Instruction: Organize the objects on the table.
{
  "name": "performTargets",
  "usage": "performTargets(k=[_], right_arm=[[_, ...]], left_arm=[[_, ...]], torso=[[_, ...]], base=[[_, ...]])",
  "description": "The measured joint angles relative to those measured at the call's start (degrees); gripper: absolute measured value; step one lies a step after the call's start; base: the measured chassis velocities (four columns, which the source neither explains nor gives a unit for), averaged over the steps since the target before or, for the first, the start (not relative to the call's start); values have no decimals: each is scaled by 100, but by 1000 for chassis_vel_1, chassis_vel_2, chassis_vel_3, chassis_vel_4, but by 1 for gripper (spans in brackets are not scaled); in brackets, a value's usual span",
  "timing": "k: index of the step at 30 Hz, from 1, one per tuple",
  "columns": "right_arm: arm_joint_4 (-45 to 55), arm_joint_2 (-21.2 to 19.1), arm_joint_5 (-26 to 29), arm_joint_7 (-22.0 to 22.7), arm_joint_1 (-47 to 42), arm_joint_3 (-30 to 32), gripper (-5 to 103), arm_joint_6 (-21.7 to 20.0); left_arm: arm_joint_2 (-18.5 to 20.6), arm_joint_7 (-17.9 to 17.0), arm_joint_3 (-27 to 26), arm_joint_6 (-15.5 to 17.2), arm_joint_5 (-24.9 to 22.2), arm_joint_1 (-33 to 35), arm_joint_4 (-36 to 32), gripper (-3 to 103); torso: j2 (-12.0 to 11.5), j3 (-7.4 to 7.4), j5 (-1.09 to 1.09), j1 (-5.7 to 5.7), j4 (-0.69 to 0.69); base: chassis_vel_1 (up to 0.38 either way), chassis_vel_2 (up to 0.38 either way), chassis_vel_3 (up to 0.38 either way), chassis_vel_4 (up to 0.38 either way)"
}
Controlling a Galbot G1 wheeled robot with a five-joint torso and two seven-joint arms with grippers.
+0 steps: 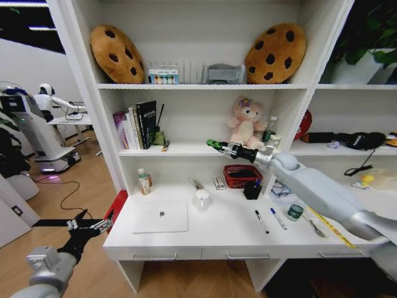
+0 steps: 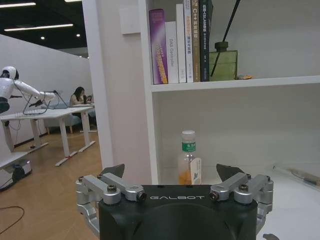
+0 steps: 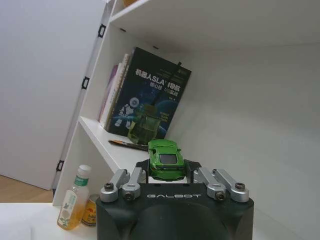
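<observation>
My right gripper (image 1: 215, 146) reaches up in front of the middle shelf, left of the pink bear, and is shut on a tiny green toy car (image 3: 166, 159). On the white table (image 1: 217, 241) lie a thin silver laptop (image 1: 160, 216), two dark pens (image 1: 261, 221) (image 1: 278, 218) and a round green-topped tin (image 1: 295, 212). My left gripper (image 1: 93, 225) hangs open beyond the table's left end, low, with nothing between its fingers (image 2: 114, 171); it faces a small bottle (image 2: 189, 160) on the desk.
On the desk back stand a bottle (image 1: 144, 181), a white cup (image 1: 201, 199), a red basket (image 1: 242, 176) and a black pen holder (image 1: 252, 189). Books (image 1: 136, 124) and a green diffuser (image 3: 145, 127) occupy the shelf's left. A yellow ruler (image 1: 329, 226) lies front right.
</observation>
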Motion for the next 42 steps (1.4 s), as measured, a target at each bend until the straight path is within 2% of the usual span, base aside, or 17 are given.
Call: performTargets(k=[2,12,16,23,27,31,36,42], right_arm=[[-687,379,9,-29,354,-300,36,33],[-1998,1044,-213,-270,740,-530,36,55],[-2151,1269,-256,-282,758,-592,36,55],[-2218,1414,-262,-273,758,-601,36,51],[-2325,1700,-336,-144,728,-601,36,31],[-2237,1616,-360,-69,718,-600,36,25],[-1945,1295,-350,1,634,-595,36,19],[-1826,1192,-344,12,574,-594,36,8]], left_arm=[[0,0,0,-1,0,0,0,100],[0,0,0,-1,0,0,0,100],[-1,0,0,-1,0,0,0,100],[0,0,0,-1,0,0,0,100],[0,0,0,-1,0,0,0,100],[0,0,0,-1,0,0,0,100],[0,0,0,-1,0,0,0,100],[0,0,0,-1,0,0,0,100]], torso=[[0,-1,-2,0,-1],[1,-1,1,0,-2],[1,-1,1,0,-1],[1,-1,1,0,0],[1,-1,1,-1,1],[1,-2,1,-1,-2],[1,-2,2,-1,-2],[1,-2,2,-1,-3]], base=[[0,0,0,0],[0,0,0,0],[0,0,0,0],[0,0,0,0],[0,0,0,0],[0,0,0,0],[0,0,0,0],[0,0,0,0]])
